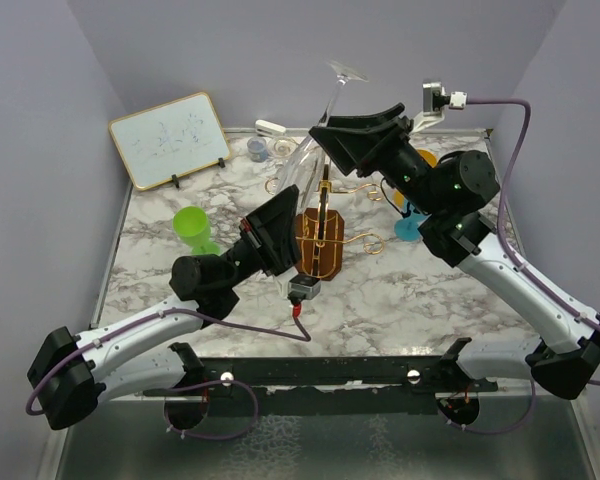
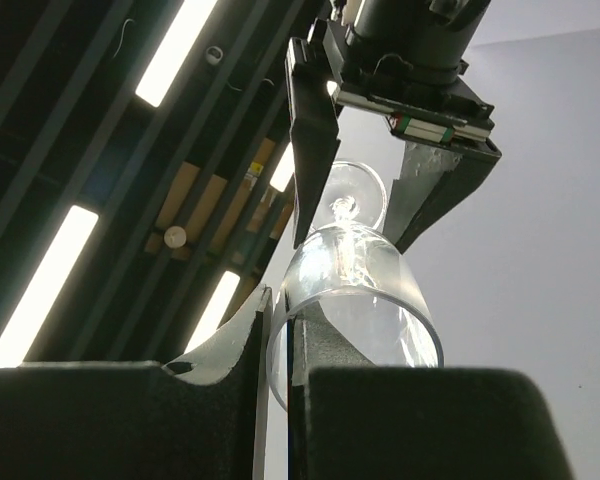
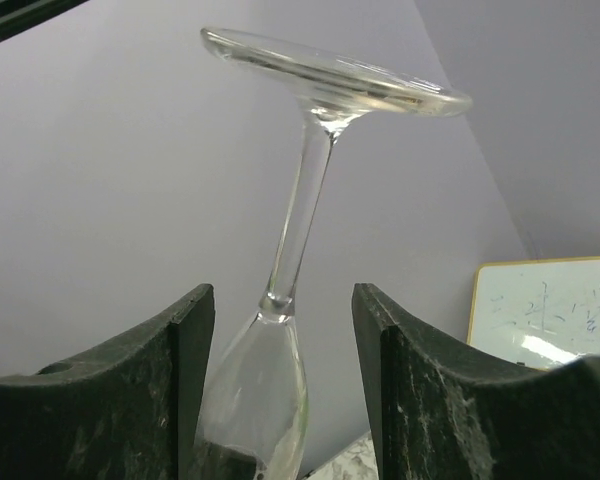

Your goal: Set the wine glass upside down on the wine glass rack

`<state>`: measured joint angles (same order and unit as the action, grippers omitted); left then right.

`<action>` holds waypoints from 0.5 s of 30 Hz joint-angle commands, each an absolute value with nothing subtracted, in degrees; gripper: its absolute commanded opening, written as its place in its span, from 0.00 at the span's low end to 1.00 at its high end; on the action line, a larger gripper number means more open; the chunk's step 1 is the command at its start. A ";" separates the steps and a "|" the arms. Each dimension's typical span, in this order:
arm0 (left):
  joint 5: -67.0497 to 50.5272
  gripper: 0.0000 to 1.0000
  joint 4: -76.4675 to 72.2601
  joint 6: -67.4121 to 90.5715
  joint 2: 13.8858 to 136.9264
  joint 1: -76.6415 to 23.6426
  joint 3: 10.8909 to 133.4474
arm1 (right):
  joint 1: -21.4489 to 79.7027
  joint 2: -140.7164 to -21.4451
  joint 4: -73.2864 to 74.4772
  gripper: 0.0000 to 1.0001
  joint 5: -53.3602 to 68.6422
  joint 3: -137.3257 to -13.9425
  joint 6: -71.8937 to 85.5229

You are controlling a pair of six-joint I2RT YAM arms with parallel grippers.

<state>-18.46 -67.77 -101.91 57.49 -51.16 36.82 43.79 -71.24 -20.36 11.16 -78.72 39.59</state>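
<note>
The clear wine glass [image 1: 315, 135] hangs foot-up and tilted above the table, its round foot [image 3: 330, 75] at the top. My left gripper [image 2: 278, 350] is shut on the bowl's rim [image 2: 420, 325], one finger outside the wall and one inside. My right gripper [image 3: 283, 340] stands open, its fingers [image 3: 195, 350] either side of the spot where stem meets bowl, with a gap on its right side. The left wrist view shows the right gripper [image 2: 352, 243] straddling the stem from above. The gold wire wine glass rack [image 1: 323, 205] on its brown wooden base [image 1: 318, 258] stands just below and behind the left gripper [image 1: 280, 235].
A small whiteboard [image 1: 170, 138] leans at the back left. A green cup [image 1: 192, 225] stands left of the rack and a blue cup [image 1: 410, 225] to its right, partly behind the right arm. A tape roll [image 1: 257, 150] and a white object [image 1: 270, 127] lie at the back edge.
</note>
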 commanded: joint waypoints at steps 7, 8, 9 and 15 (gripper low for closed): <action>-18.29 0.00 -71.22 -106.41 58.83 -52.73 37.93 | 43.59 -68.68 -25.55 0.10 4.45 -75.57 41.13; -17.90 0.00 -70.93 -106.57 58.92 -52.78 37.96 | 43.59 -68.60 -25.46 0.04 4.56 -75.52 41.13; -17.60 0.00 -70.97 -106.62 59.08 -52.74 38.05 | 43.59 -68.56 -25.27 0.02 4.63 -75.42 41.26; -16.68 0.00 -71.62 -106.72 59.83 -52.92 37.40 | 43.57 -68.45 -25.05 0.01 5.35 -74.65 41.31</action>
